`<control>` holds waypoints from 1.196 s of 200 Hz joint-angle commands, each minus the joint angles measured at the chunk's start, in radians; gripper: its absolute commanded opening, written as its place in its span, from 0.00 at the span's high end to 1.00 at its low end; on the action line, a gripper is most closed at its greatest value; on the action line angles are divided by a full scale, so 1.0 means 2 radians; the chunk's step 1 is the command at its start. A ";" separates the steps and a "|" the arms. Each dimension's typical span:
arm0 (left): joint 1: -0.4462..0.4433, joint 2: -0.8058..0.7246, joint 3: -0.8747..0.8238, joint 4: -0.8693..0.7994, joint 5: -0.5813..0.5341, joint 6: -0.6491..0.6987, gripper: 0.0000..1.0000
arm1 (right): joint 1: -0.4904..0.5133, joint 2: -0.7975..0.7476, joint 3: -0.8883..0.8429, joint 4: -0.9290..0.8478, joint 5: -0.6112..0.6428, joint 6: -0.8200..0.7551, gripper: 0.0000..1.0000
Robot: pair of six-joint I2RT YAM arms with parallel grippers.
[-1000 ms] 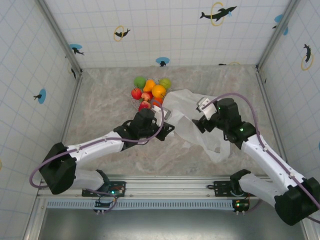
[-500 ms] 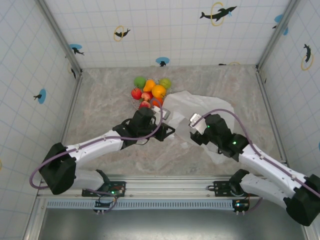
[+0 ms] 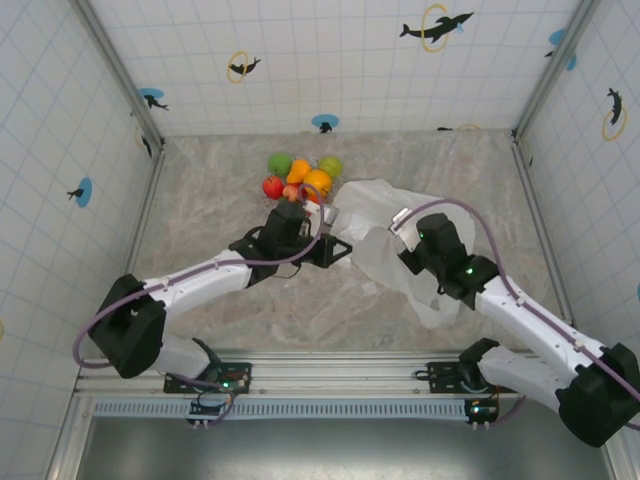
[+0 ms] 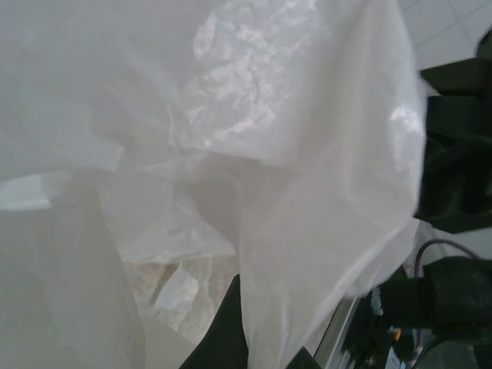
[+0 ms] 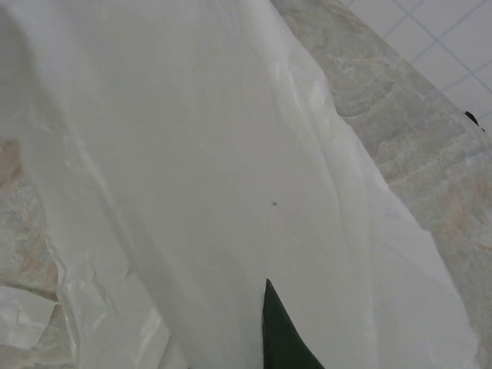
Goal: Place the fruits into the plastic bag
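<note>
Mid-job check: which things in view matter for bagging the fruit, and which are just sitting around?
For the job:
- fruits, piled at the far middle of the table
- plastic bag
- left end effector and right end effector, both closed on the bag

Just around:
- dolphin stickers on the tiled walls
- marbled table
</note>
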 commanded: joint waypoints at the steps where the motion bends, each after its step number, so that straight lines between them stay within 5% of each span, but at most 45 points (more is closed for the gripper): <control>1: 0.002 0.025 0.067 0.026 0.021 -0.005 1.00 | -0.015 -0.014 0.083 -0.128 -0.014 0.088 1.00; 9: 0.003 0.035 0.087 0.020 0.022 0.002 0.98 | -0.031 -0.007 0.105 -0.149 -0.029 0.109 1.00; 51: 0.011 0.039 0.121 -0.023 -0.101 0.039 0.36 | -0.124 0.049 0.143 -0.145 -0.130 0.206 1.00; 88: 0.011 -0.078 -0.025 0.001 -0.191 0.037 0.05 | -0.140 0.081 0.153 -0.114 -0.192 0.272 1.00; 146: -0.021 -0.161 -0.233 0.138 -0.174 -0.067 0.02 | -0.158 0.074 0.132 -0.035 -0.256 0.378 1.00; 171: -0.061 -0.117 -0.209 0.155 -0.214 -0.069 0.03 | -0.167 0.068 0.134 -0.011 -0.274 0.410 1.00; 239: -0.057 0.025 -0.124 0.227 -0.196 -0.093 0.02 | -0.195 0.041 0.140 0.014 -0.306 0.454 1.00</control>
